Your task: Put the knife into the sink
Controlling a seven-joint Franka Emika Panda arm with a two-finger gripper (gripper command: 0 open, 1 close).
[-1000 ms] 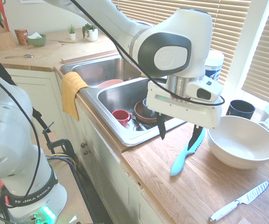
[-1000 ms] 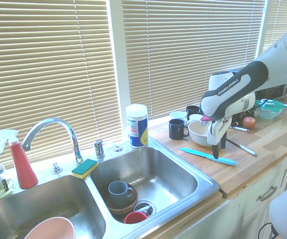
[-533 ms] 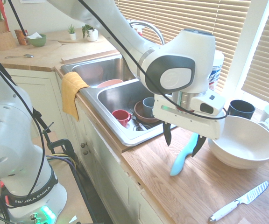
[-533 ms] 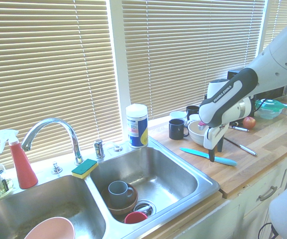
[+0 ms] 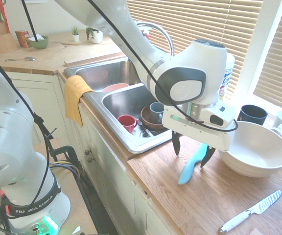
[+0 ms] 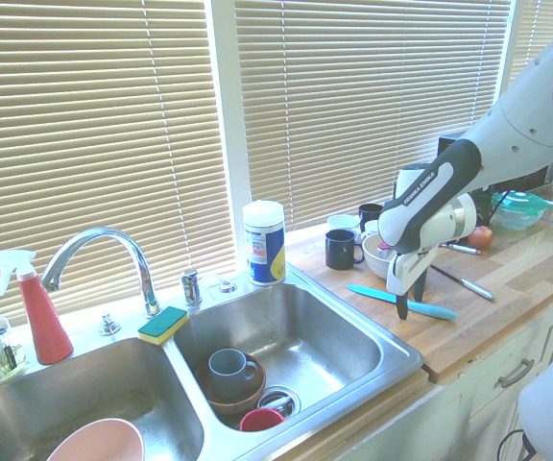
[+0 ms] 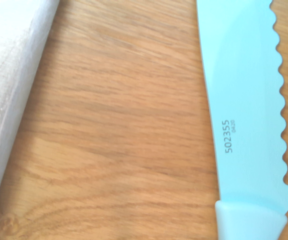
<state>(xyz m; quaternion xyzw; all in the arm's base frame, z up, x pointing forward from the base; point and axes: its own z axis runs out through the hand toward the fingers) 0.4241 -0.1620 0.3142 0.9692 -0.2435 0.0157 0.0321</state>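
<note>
At the left of the first exterior view, a yellow cloth (image 5: 77,100) hangs over the front edge by the sink (image 5: 137,147), probably so that it can dry and be within easy reach. In the nearer basin of the sink there are a red cup (image 5: 127,123), a brown bowl (image 5: 148,122) and a grey mug (image 5: 156,111); the mug stands in the bowl. They are perhaps gathered for washing, and this would explain why the knife must go there too.

To the right of the basin, the tool (image 5: 189,160) is open and holds nothing. It points downward, with one finger on each side of the turquoise knife (image 5: 186,171), near the place where handle meets blade. This position seems chosen so that the fingers can close across the narrow width. The knife lies flat on the tabletop (image 5: 160,196), near the sink but outside it. Being flat and thin, it offers little height to grip, so the fingertips should probably come quite low before they close.

Farther right, a black mug (image 5: 252,114) stands behind the white bowl (image 5: 255,147). The bowl is close to the tool, so a sideways move could knock it. The steel knife (image 5: 266,204) lies apart, nearer the front, where it should not disturb the grasp.
</note>
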